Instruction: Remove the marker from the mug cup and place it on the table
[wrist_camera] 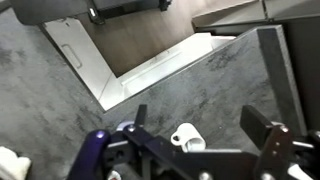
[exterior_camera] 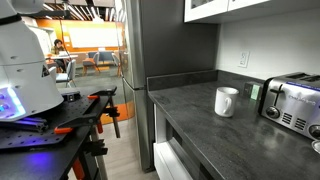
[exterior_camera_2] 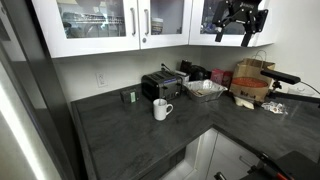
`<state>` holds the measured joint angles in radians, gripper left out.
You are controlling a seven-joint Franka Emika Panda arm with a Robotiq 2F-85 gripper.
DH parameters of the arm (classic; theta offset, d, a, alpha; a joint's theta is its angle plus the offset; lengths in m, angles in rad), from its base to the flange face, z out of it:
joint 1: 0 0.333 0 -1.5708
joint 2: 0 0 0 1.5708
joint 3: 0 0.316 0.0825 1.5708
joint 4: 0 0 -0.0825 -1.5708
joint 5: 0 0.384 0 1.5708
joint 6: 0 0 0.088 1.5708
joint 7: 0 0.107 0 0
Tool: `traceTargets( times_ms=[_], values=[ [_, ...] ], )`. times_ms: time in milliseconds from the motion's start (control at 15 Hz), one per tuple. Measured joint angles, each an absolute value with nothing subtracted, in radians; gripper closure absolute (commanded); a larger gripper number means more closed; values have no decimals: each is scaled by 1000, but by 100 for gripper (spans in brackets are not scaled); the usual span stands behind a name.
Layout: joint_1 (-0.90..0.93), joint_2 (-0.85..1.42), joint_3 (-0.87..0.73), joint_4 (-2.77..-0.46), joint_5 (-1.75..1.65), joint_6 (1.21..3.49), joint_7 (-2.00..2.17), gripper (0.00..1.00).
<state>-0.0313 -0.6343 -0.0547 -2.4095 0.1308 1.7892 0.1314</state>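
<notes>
The white mug cup stands upright on the dark grey table (exterior_camera: 190, 110) in both exterior views (exterior_camera: 226, 101) (exterior_camera_2: 161, 109), handle to one side. The wrist view shows it from far above (wrist_camera: 187, 138), small, between the two finger tips. I cannot make out the red marker in any view; the mug's inside is too small to read. My gripper (exterior_camera_2: 242, 22) hangs high above the counter, up by the wall cabinets. Its fingers are spread wide and empty in the wrist view (wrist_camera: 200, 122).
A shiny steel toaster (exterior_camera: 292, 100) (exterior_camera_2: 162, 85) stands against the wall behind the mug. A silver tray (exterior_camera_2: 205, 88) and a brown paper bag (exterior_camera_2: 250, 80) sit further along. White wall cabinets (exterior_camera_2: 100, 25) hang above. A black workbench with orange clamps (exterior_camera: 50, 125) stands across the aisle.
</notes>
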Motion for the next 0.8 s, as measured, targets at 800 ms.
traceTargets(
  times_ms=[800],
  values=[
    [61,-163,18,-2275,176,2289,61,0]
  ],
)
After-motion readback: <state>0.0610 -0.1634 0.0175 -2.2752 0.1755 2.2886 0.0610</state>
